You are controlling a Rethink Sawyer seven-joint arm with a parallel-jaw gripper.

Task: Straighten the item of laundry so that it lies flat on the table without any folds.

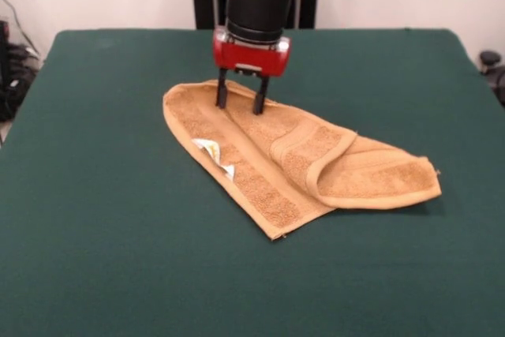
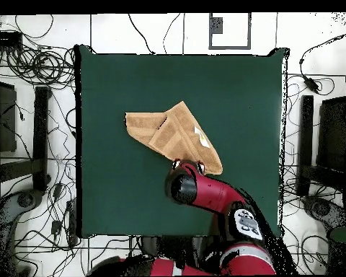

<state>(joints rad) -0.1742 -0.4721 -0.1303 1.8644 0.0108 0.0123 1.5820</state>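
The item of laundry (image 1: pixel 316 167) is a tan terry towel, folded over on itself near the middle of the green table (image 1: pixel 102 195). A small white tag (image 1: pixel 211 150) shows on its left part. A folded flap lies across its right half. My gripper (image 1: pixel 239 104) stands open over the towel's far left corner, its two black fingers (image 1: pixel 222 94) touching or almost touching the cloth. Nothing is held between them. In the overhead view the towel (image 2: pixel 169 130) spreads above the arm, and the gripper (image 2: pixel 187 166) sits at the towel's lower edge on the table (image 2: pixel 118 86).
Cables (image 2: pixel 39 65) and dark stands (image 2: pixel 42 137) surround the table on the floor. A wide band of green cloth lies on every side of the towel.
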